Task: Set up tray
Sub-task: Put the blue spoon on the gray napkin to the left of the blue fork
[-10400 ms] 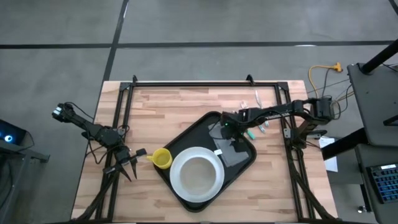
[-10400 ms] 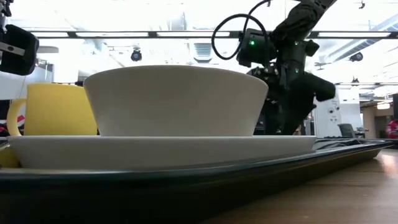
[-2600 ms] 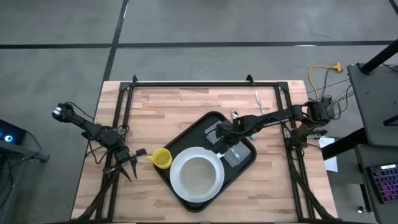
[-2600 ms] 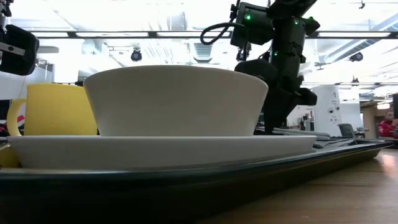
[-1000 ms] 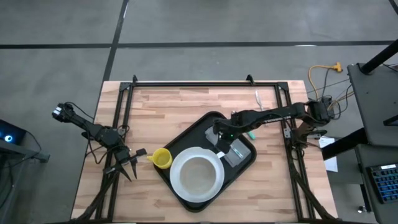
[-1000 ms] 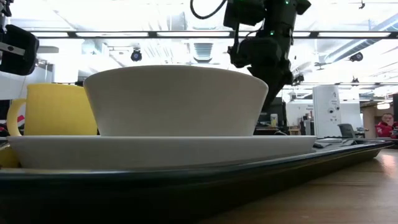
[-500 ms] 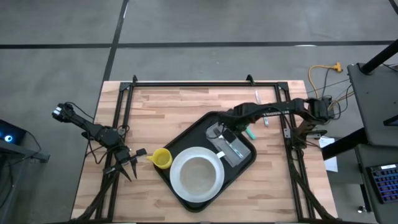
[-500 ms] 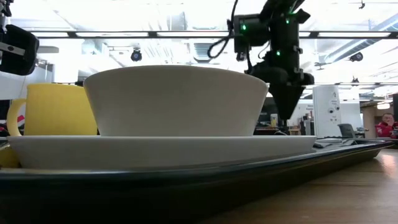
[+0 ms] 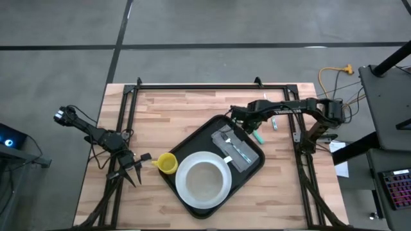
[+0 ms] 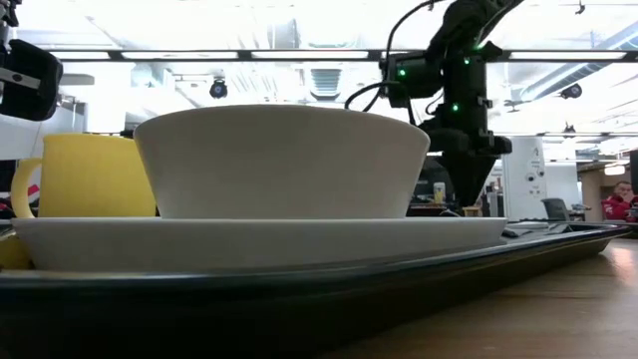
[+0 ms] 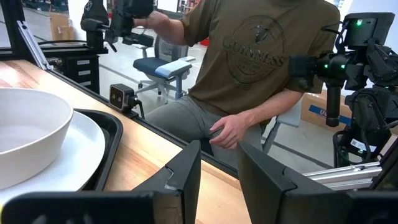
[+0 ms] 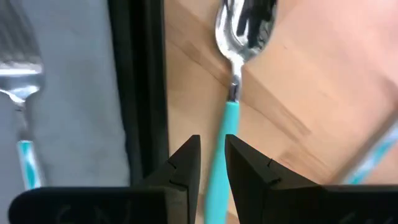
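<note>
Wooden table [image 9: 173, 109] (seated person [image 11: 261, 68] behind)

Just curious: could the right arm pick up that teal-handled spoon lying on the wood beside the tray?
Probably yes. The right gripper hangs directly over the spoon, nothing lying between them, though its fingers look nearly closed.

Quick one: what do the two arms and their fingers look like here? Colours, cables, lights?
Both arms are dark, slim and jointed. The right arm carries looping black cables and small green lights near its wrist, seen in the low view. The left arm trails a thin black cable. Each gripper's fingers are matte black, flat and angular, tapering toward the tips.
</note>
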